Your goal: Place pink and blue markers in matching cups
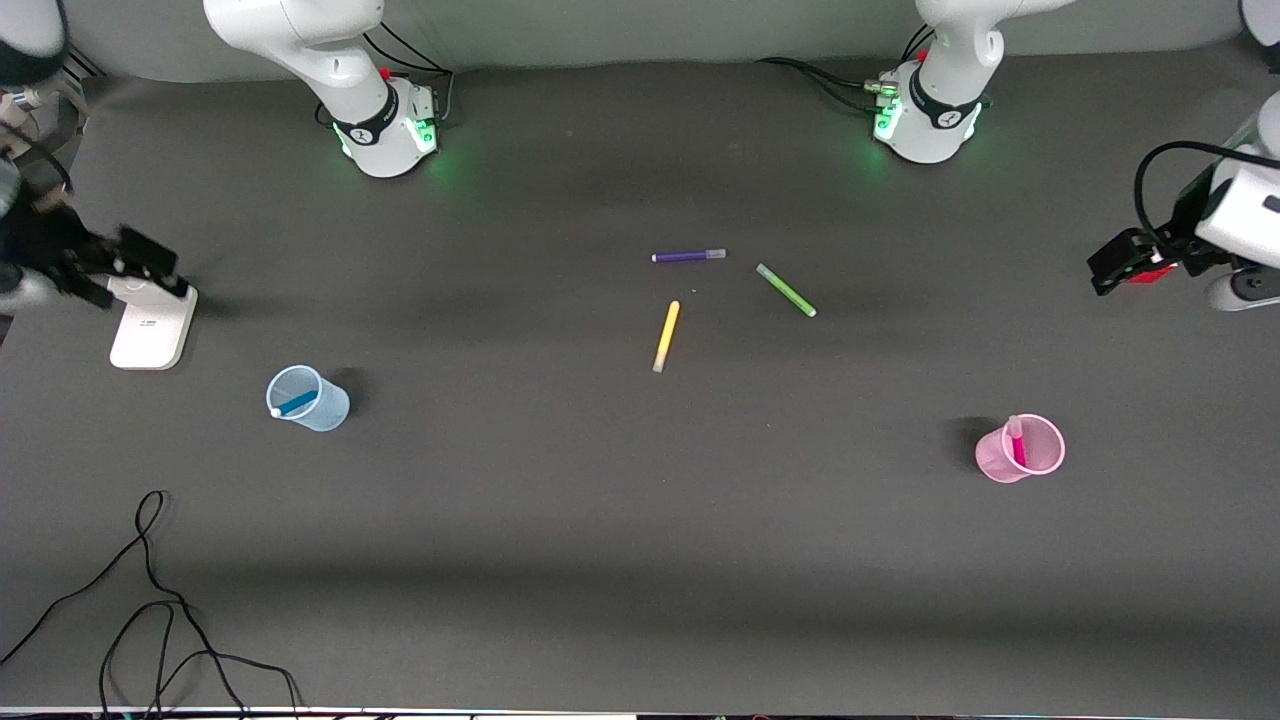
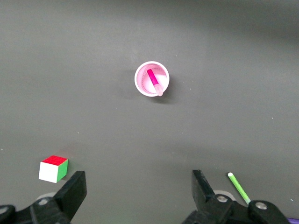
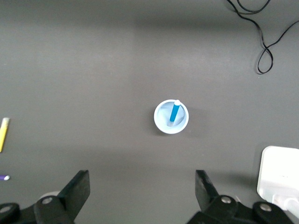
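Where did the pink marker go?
The pink marker stands inside the pink cup, toward the left arm's end of the table. In the front view the cup sits nearer the camera than the green marker.

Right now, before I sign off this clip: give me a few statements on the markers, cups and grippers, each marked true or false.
1. The blue marker is in the blue cup. True.
2. The pink marker lies on the table beside the pink cup. False: it stands inside that cup.
3. The left gripper is open and holds nothing. True.
4. The right gripper grips the yellow marker. False: it is open; the yellow marker lies on the table.
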Controlling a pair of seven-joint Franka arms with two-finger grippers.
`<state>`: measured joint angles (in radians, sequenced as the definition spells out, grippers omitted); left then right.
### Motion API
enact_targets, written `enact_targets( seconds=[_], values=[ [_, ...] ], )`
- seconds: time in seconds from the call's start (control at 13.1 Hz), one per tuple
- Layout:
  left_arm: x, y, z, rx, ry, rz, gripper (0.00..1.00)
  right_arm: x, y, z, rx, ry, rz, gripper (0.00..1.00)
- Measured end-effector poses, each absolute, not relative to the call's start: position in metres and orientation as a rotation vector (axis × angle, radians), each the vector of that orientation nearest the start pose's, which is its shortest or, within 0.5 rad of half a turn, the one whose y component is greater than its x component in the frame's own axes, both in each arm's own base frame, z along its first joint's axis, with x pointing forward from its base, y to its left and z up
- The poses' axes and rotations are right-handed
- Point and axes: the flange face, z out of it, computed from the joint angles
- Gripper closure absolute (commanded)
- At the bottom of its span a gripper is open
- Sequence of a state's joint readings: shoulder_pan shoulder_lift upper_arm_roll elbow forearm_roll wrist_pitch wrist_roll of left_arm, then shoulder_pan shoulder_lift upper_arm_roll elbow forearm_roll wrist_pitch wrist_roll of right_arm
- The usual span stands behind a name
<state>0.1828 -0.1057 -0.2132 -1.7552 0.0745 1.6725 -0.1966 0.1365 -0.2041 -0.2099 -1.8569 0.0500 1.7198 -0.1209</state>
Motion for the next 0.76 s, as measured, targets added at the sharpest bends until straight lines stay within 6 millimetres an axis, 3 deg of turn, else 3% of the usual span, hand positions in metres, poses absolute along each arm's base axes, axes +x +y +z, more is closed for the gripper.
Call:
enact_targets(
  seconds=[0.15,0.53,0.76],
  values=[
    [0.528,-0.015,0.607,-3.04,-0.227,-0.044,0.0,0.492,-0.035,0.62,-3.054,-0.071,-0.128,0.0],
    [0.526,-0.019,0.611,-3.042,-0.209,-0.034,0.0,0.504,-0.023,0.599,-3.066,0.031,-0.061,0.0],
    [0.53,-0.02,0.616,-3.05,-0.208,-0.027,0.0,0.504,-0.002,0.598,-3.074,0.096,-0.039,0.0]
  ],
)
